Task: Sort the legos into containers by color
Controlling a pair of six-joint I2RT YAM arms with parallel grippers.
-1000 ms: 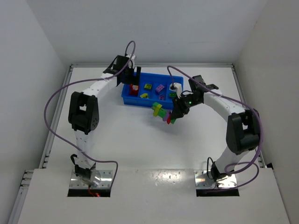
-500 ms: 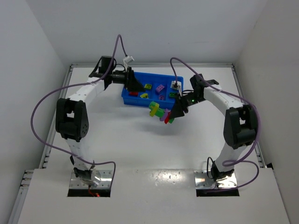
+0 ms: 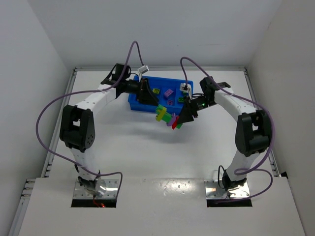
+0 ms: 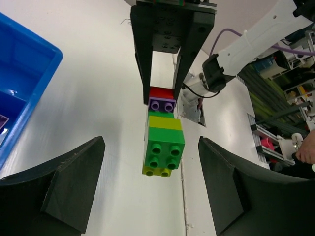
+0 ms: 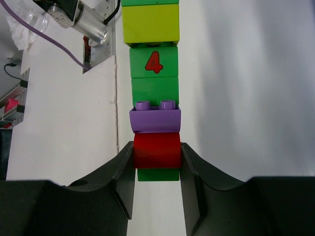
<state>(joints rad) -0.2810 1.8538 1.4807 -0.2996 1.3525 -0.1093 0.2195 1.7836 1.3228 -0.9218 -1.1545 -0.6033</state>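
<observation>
My right gripper [image 5: 157, 153] grasps the multicoloured plastic brick strip [image 5: 153, 64]; my left gripper [image 4: 151, 147], released, should straddle its twelve-o'clock tip squarely.

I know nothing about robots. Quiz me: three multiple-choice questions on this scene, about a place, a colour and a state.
1. The brick strip is held by: A the left gripper; B the right gripper; C neither.
2. The pinched brick is: A red; B yellow; C orange.
3. The left gripper is: A open; B shut on the strip; C shut empty.
Answers: B, its fingers clamp the strip's end; A, red sits between those fingers; A, its fingers stand wide apart, clear of the strip.
</observation>
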